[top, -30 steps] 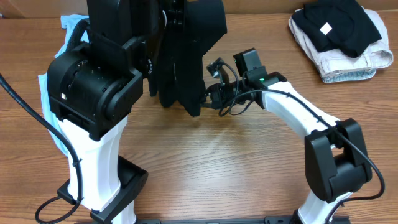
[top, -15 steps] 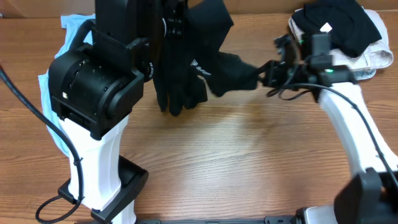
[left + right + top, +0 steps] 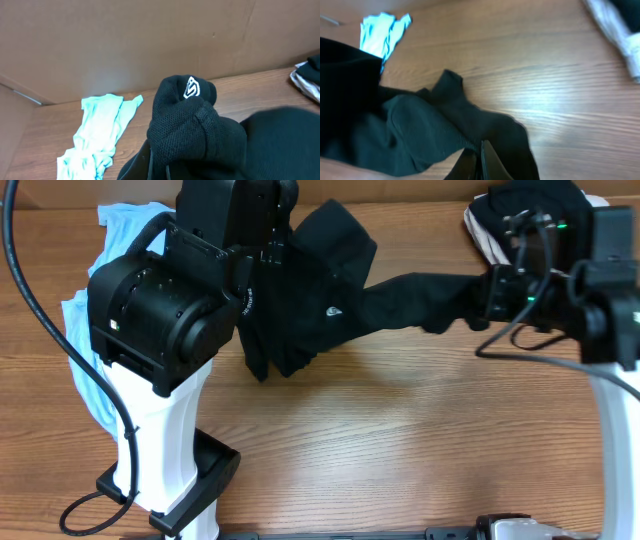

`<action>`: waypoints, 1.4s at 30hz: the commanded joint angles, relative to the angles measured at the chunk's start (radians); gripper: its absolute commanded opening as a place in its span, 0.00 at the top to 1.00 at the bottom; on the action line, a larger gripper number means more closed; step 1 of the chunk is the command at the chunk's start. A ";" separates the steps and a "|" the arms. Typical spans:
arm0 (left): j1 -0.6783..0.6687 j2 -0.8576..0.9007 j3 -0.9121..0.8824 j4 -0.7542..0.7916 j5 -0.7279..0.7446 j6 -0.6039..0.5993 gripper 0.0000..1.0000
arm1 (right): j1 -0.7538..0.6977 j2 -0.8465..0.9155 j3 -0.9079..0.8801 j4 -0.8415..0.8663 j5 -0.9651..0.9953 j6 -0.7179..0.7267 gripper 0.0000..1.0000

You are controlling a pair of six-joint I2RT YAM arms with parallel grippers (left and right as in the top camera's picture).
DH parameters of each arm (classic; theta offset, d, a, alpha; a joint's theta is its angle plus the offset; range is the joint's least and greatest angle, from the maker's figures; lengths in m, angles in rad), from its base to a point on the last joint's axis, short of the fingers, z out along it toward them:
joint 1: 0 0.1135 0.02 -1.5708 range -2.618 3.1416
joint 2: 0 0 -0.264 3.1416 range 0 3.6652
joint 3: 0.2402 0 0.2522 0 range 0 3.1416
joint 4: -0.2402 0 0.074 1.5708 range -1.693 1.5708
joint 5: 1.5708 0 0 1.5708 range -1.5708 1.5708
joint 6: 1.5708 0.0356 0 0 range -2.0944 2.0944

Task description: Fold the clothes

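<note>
A: Start with the right end effector [image 3: 479, 162]. What is it doing?

B: Its fingers are pressed together on a thin edge of the black shirt [image 3: 330, 290], up above the table [image 3: 400, 440] toward the right edge. The pinch looks shallow, so I judge that the cloth could slide out if the arm pulls harder.

A: And the left end effector [image 3: 268, 252]?

B: It is closed on a thick bunch of the same shirt, with the white logo facing up in the wrist view. The fingers themselves are buried in fabric. That is my second worry: a wad like that probably traps several layers, so the shirt may never open flat.

A: How does the shirt lie between them?

B: It is stretched as a twisted rope from left to right, with a loose mass hanging under the left arm toward the middle of the table. If it is laid down like this, I expect the twist to end up in the fold.

A: Anything nearby at risk?

B: The folded pile [image 3: 545, 240] at the far right corner sits just beside the right arm, so a swing outward could knock it apart. The light-blue tee [image 3: 85, 330] lies crumpled along the left edge, partly under the left arm, and the hanging black cloth could drag across it.
</note>
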 commanded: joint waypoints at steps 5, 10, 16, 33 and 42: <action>0.018 -0.017 0.005 0.105 -0.037 0.000 0.96 | 0.000 -0.100 0.357 -0.119 0.094 -0.007 0.96; 0.018 -0.127 0.005 0.227 -0.035 0.001 0.94 | 0.000 -0.139 0.617 -0.192 0.172 -0.006 0.96; 0.018 -0.233 0.005 0.195 -0.020 -0.004 0.95 | 0.000 -0.179 0.779 -0.235 0.267 -0.021 0.93; 0.018 -0.022 0.003 0.122 0.002 -0.006 0.96 | 0.000 0.034 0.661 -0.254 0.183 -0.030 0.96; 0.018 0.092 0.003 0.238 0.115 0.010 0.96 | -0.012 0.224 0.662 -0.274 0.172 -0.024 0.96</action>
